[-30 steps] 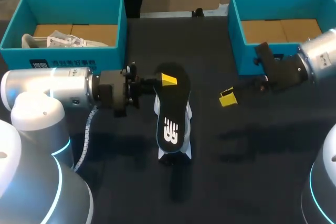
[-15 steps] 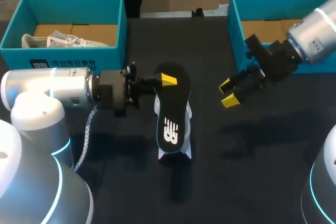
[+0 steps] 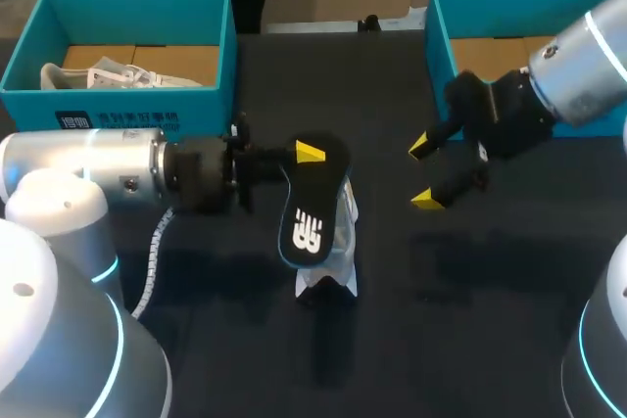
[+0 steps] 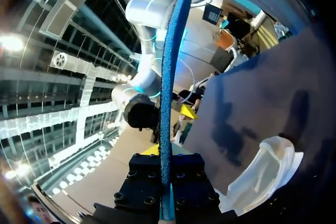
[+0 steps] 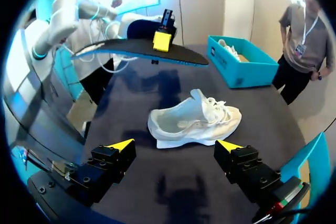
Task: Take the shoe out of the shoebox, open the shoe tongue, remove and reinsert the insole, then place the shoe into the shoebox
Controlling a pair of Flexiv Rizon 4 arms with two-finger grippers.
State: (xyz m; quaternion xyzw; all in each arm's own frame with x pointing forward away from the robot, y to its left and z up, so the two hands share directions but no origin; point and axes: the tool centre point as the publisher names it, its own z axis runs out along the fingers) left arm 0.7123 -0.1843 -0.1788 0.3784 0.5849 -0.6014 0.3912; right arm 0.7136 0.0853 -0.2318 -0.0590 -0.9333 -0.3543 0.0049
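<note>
The left gripper (image 3: 306,154) was clenched on 1 end of the insole (image 3: 309,208), both fingers pinching it flat from 2 sides. It held the insole in the air, clear of the white sneaker (image 3: 340,242), logo face up and blue underside down. That suggests the removal was done and the insole was poised to go back in.

The sneaker stood on its sole on the dark table (image 3: 470,291), between the 2 teal shoeboxes. From the right wrist, its laced opening (image 5: 212,109) faced up and unobstructed.

The right gripper (image 3: 424,171) was spread wide and empty, aimed at the sneaker from near the right shoebox (image 3: 438,56), probably ready to steady the shoe or hold its tongue back. The left shoebox (image 3: 127,105) held another pale shoe (image 3: 108,75).
</note>
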